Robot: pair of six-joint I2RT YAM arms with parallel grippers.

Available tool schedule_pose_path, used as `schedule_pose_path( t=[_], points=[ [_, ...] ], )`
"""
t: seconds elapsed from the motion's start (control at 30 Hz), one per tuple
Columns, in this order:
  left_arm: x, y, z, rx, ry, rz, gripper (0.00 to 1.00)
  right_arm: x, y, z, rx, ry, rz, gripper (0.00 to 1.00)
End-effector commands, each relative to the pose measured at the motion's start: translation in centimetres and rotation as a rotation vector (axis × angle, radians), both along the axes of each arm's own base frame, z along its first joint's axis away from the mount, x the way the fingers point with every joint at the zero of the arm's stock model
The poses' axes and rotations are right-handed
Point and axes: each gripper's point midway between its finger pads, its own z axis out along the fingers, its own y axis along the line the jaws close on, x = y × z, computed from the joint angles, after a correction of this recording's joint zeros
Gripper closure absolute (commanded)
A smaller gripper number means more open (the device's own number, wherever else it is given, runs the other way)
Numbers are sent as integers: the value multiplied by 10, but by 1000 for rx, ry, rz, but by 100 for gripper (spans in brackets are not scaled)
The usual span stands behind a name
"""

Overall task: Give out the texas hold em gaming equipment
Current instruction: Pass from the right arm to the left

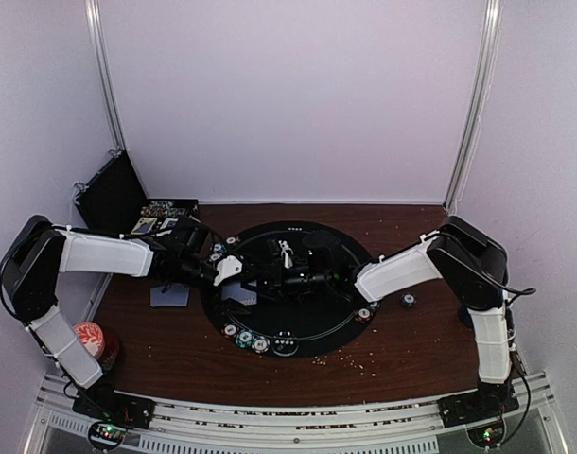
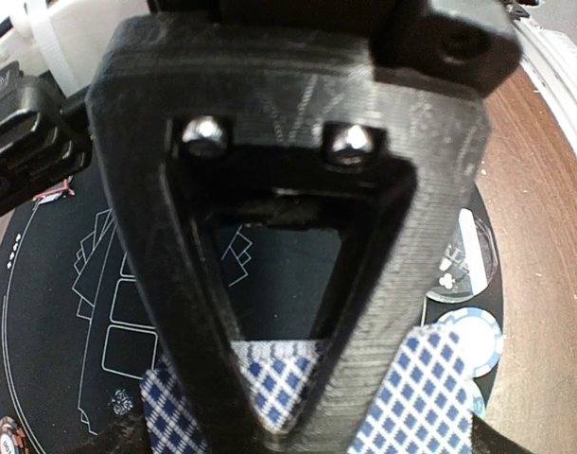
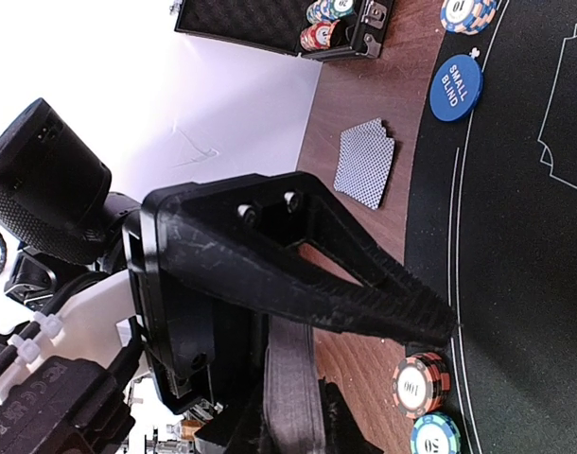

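From my station I see both arms stretched in over the round black poker mat [image 1: 312, 333], which lies in the middle of the dark brown wooden counter [image 1: 402, 364]; they meet above its left part. In the left wrist view one black finger [image 2: 270, 123] of the left end effector [image 2: 288, 426] fills nearly the whole picture. Under its tip are the playing cards with blue-and-white checked backs [image 2: 426, 374], spread a little over the mat. I cannot tell whether this end effector stands apart or presses on these cards, because the second finger is hidden. Just beside the cards, on the right of that view, lies a blue-and-white striped poker chip [image 2: 473, 336]. The right end effector [image 3: 442, 326] hangs low over the rim of the mat. Its serrated finger [image 3: 364, 298] comes to a point, but I cannot tell if the pair is together or apart. Near that tip lies a red-and-black striped chip [image 3: 421, 383], partly on the wood, and just beside it a teal chip [image 3: 436, 437]. A second small stack of checked cards [image 3: 364, 163] rests on the bare wood to the left of the mat. A blue round button printed SMALL BLIND [image 3: 456, 87] sits at the mat's rim near that stack. An open black case [image 1: 113, 194] stands at the far left corner, and a red-topped round can [image 1: 90, 336] is close to the left arm.
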Motion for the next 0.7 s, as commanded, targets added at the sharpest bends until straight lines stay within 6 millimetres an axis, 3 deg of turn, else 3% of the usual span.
schedule_pose_path(
  t=[0.0, 0.17, 0.33, 0.5, 0.67],
  points=[
    [-4, -7, 16, -67, -36, -58, 18, -8, 8, 14, 77, -29, 47, 100],
    [-6, -6, 14, -65, -23, -67, 25, -7, 7, 15, 94, -24, 43, 100],
    [-6, -7, 10, -56, -3, -74, 40, -7, 8, 17, 94, -29, 45, 100],
    [-4, -7, 8, -50, 1, -69, 42, -7, 6, 18, 88, -31, 44, 100],
    [4, -5, 3, -25, -4, -29, 47, -4, 4, 21, 69, -48, 34, 84]
  ],
)
